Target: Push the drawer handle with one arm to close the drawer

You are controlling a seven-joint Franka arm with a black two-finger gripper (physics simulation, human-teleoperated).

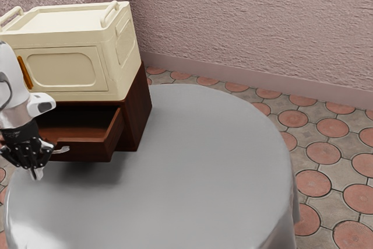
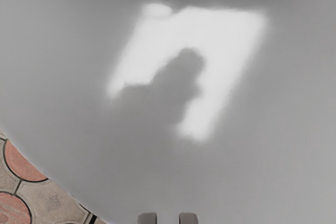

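My gripper point(image 1: 36, 174) hangs at the exterior view's left, in front of the brown drawer point(image 1: 87, 150), pointing down. The drawer stands pulled out of its dark cabinet point(image 1: 136, 109), its inside showing. Its pale curved handle point(image 1: 62, 150) is partly hidden behind the hand; whether the hand touches it I cannot tell. At the wrist view's lower edge, the two grey tips of the gripper point(image 2: 168, 218) stand apart with a narrow gap, nothing between them.
A cream storage box point(image 1: 67, 62) with raised handles rests on top of the cabinet. The round grey-covered table point(image 1: 192, 173) extends toward the exterior view's right, with a bright patch and a shadow on its cloth point(image 2: 283, 129). Patterned floor tiles point(image 1: 323, 153) lie beyond its edge.
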